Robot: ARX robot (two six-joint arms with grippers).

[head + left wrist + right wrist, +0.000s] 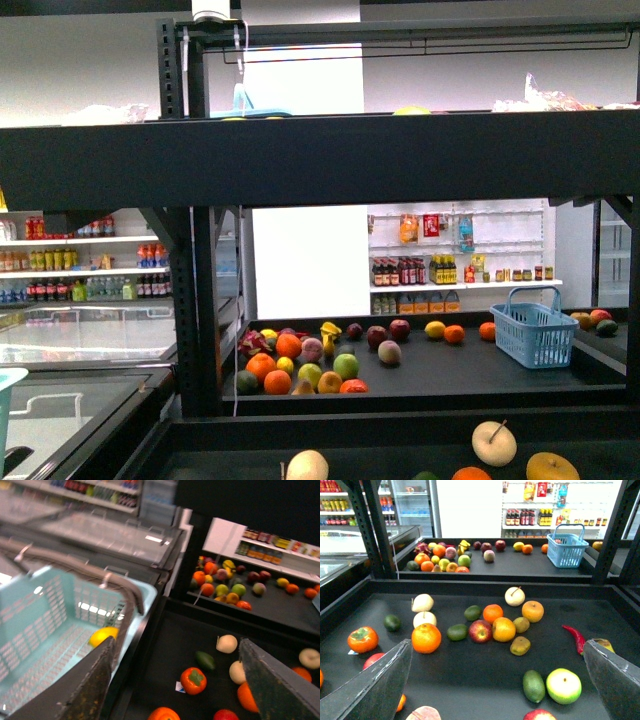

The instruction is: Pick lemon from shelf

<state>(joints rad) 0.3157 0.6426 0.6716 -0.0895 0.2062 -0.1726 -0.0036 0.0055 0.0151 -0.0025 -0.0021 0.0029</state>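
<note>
Front view: black metal-framed shelf [200, 300]

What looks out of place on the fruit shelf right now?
A red chili pepper lies among the loose fruit on the near tier of the shelf, the only thing there that is not round or oval. A small white tag also lies flat beside the persimmon. Nothing looks spilled or damaged.

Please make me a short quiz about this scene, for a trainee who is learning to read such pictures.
1. True or false: the left gripper is shut on an orange.
2. What lies in the teal basket? A) a yellow fruit B) a red chili C) bottles
3. Fill in: the blue basket stands on the ___ tier of the shelf (near or far).
Key: 1 false, it is open; 2 A; 3 far.
</note>
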